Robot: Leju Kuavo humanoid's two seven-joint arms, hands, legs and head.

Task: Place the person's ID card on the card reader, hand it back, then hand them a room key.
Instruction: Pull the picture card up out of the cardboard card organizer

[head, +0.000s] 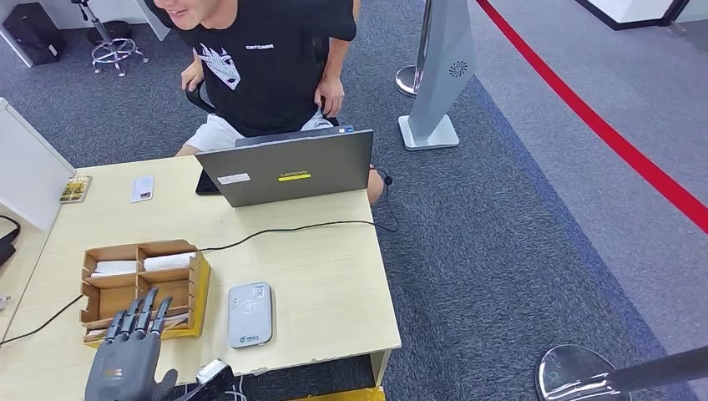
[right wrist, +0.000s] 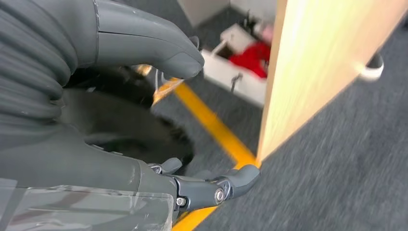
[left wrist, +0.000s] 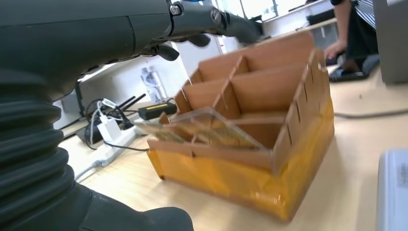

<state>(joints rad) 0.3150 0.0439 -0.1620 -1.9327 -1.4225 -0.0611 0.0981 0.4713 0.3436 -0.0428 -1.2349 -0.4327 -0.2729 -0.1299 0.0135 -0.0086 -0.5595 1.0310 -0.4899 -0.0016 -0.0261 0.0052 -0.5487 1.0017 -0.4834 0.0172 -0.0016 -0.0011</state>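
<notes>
The left robot hand (head: 125,355) hovers with fingers spread, holding nothing, over the near edge of the cardboard organizer (head: 142,288), where a clear-sleeved card (left wrist: 202,126), probably a room key, lies just ahead. The card reader (head: 250,314) sits beside it on the desk (head: 326,276). The right robot hand (right wrist: 144,120) hangs empty, fingers loosely apart, below the desk.

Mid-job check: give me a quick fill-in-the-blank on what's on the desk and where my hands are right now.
1. The left hand hovers over the near edge of the cardboard ____.
2. The grey card reader lies on the desk just to the ____ of the organizer.
3. The right hand hangs beside the desk, holding ____.
4. The seated person is behind an open ____.

Answers: organizer; right; nothing; laptop
</notes>
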